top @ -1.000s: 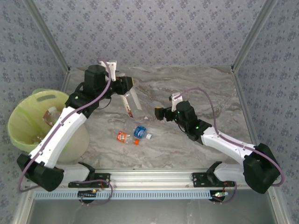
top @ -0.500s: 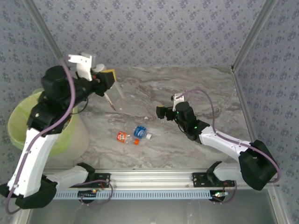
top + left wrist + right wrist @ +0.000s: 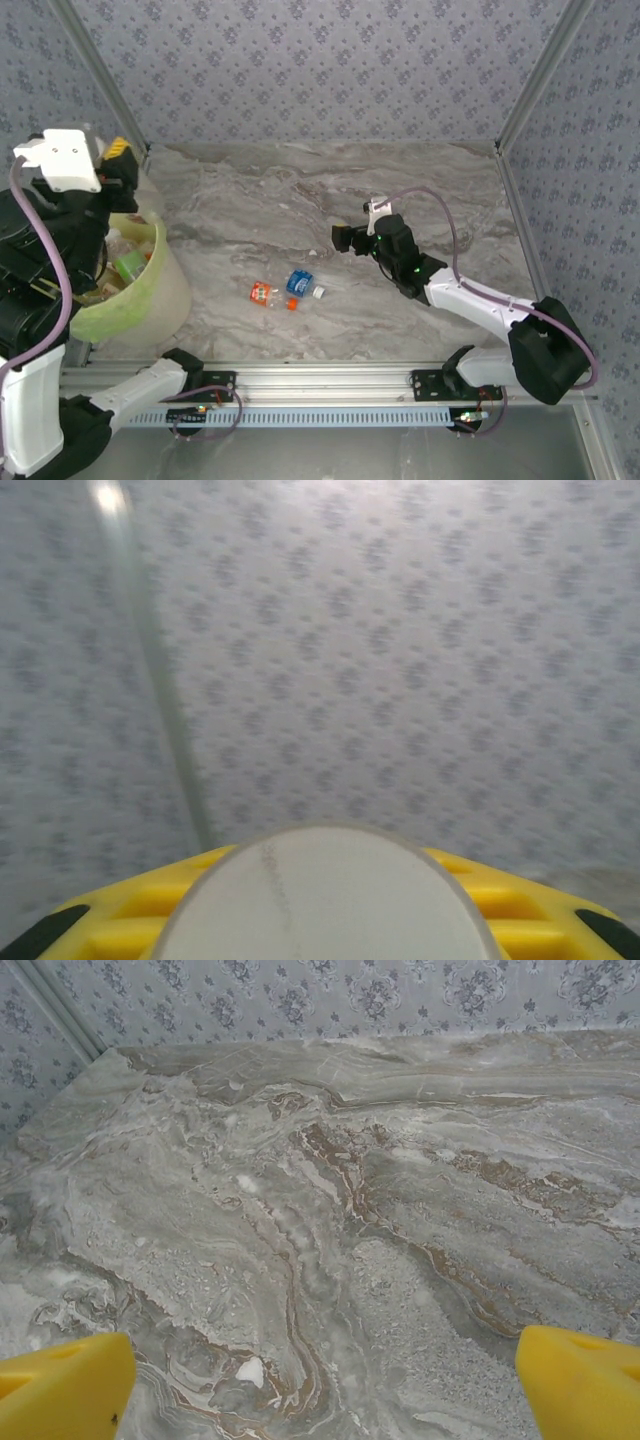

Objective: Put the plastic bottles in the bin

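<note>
Left gripper (image 3: pixel 118 158) is clamped on a bottle (image 3: pixel 330 890), raised near the bin's (image 3: pixel 165 295) far rim. Right gripper (image 3: pixel 320 1385) is spread wide above the table (image 3: pixel 420 190). Orange bottle (image 3: pixel 262 293) and blue bottle (image 3: pixel 300 283) are left mid-table. Risk: if released off-centre, the bottle could be deflected outside by the rim.

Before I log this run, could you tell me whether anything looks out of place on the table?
Only this: an orange bottle and a blue bottle lie on their sides on the table, outside the bin. Nothing looks spilled or broken.
</note>
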